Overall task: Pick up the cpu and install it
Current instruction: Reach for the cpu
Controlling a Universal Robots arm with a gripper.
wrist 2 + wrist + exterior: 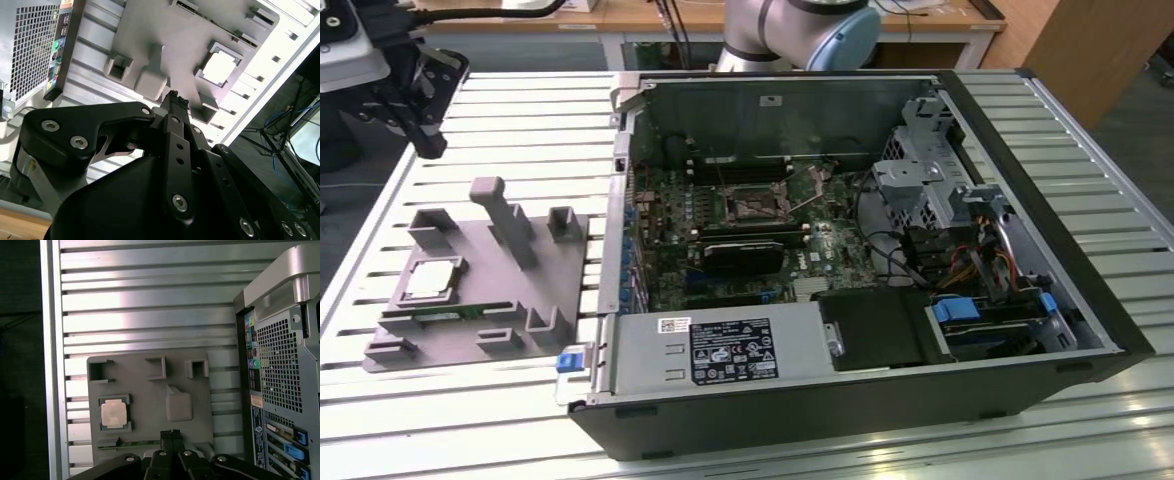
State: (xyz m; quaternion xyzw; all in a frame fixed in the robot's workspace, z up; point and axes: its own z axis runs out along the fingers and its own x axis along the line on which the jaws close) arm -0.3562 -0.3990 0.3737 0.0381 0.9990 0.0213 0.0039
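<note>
The cpu (431, 279) is a small square chip with a silvery top, lying flat in a recess of the grey holder plate (520, 290) beside the open computer case (854, 260). Both wrist views show it too (113, 414) (219, 67). My gripper (430, 145) hangs high above the table at the exterior view's far left, well above and beyond the holder. Its black fingertips (171, 434) press together with nothing between them (175, 100). Inside the case, the empty socket (754, 207) sits on the green motherboard.
A thin green memory stick (447, 312) lies in a slot on the holder near the cpu. A tall post (500, 215) and several brackets rise from the holder. A black heatsink block (740, 253) sits below the socket. The table (520, 120) is slatted metal.
</note>
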